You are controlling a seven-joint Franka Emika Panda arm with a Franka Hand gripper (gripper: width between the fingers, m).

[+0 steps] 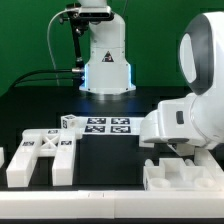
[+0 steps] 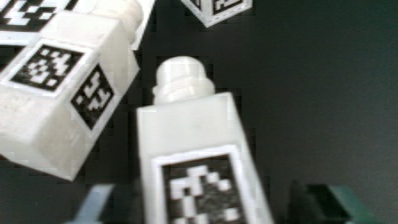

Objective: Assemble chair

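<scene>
Robot arm (image 1: pixel 190 100): fills the near right of the exterior view.
Chair parts: frame piece (image 1: pixel 40 158) near left on the counter (image 1: pixel 110 165); block (image 1: pixel 185 178) near right, under the arm; marker board (image 1: pixel 105 125) farther back.
Pegged bar (image 2: pixel 192 130): wrist view, lying tag up, just beside a tagged panel (image 2: pixel 63 85); contact unclear.
Tool (image 2: pixel 214 205): open, astride the bar, a dark gap showing each side.
Grasp advice: centre over the bar, square to its long sides, close gently, keep clear of the panel.

Marker board (image 1: pixel 108 125), blk table (image 1: pixel 110 155)
</scene>
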